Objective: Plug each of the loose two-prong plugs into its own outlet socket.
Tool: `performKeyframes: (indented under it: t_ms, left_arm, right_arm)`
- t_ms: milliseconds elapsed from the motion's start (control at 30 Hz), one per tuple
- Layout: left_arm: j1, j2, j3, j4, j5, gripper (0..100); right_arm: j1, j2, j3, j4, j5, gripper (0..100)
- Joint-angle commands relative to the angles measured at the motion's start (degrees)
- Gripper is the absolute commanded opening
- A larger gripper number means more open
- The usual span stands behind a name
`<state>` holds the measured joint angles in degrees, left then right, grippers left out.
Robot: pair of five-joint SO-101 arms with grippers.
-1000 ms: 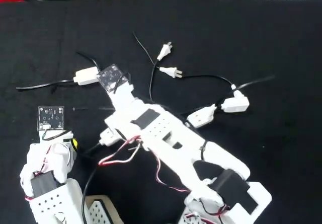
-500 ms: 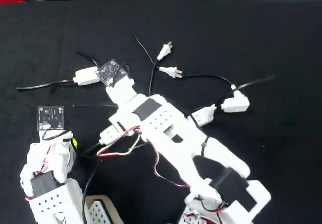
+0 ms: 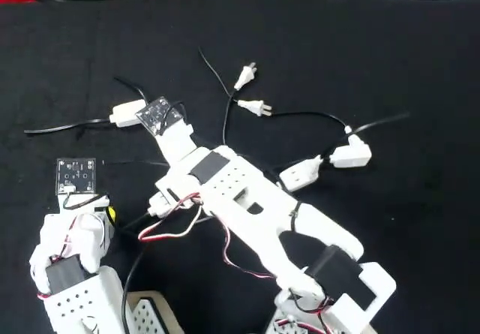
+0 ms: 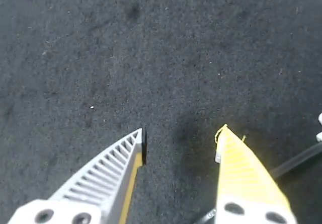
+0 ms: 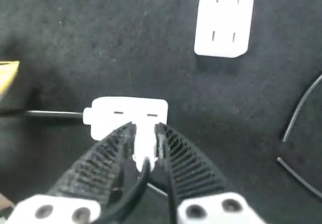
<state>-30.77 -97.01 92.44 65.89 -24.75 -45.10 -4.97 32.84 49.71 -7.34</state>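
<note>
Right gripper (image 5: pixel 145 133) clamped on plug (image 5: pixel 146 147) | plug touches socket (image 5: pixel 126 114) dead ahead, its axis square to the socket's long side | I'd push straight forward | left gripper (image 4: pixel 181 138) spread apart over bare table (image 4: pixel 151 43), well off.

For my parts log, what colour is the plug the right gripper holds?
White plug, best seen in the right wrist view.

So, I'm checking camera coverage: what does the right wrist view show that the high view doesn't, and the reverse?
The right wrist view adds the right gripper shut on a white plug at the white socket, with the socket's slots showing. The high view adds the upper loose plug, the lower loose plug and the left arm. Shared: that socket and its black cable.
</note>
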Motion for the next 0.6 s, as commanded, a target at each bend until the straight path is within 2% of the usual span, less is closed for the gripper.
performKeyframes:
  t_ms: [0, 100, 267, 567]
  left_arm:
    - [-0.5, -0.4, -0.3, -1.1, -0.4, 23]
    - [-0.5, -0.4, -0.3, -1.1, -0.4, 23]
    - [-0.5, -0.4, -0.3, -1.1, -0.4, 23]
    - [-0.5, -0.4, -0.3, -1.1, -0.4, 23]
  right_arm:
    - [-0.5, 0.3, 0.0, -3.0, -0.7, 1.1]
    - [0.6, 0.1, 2.0, -6.6, -0.7, 1.1]
    - [1.8, 0.1, 2.3, -7.0, -0.7, 1.1]
    - [1.8, -0.1, 2.2, -2.7, -5.0, 1.1]
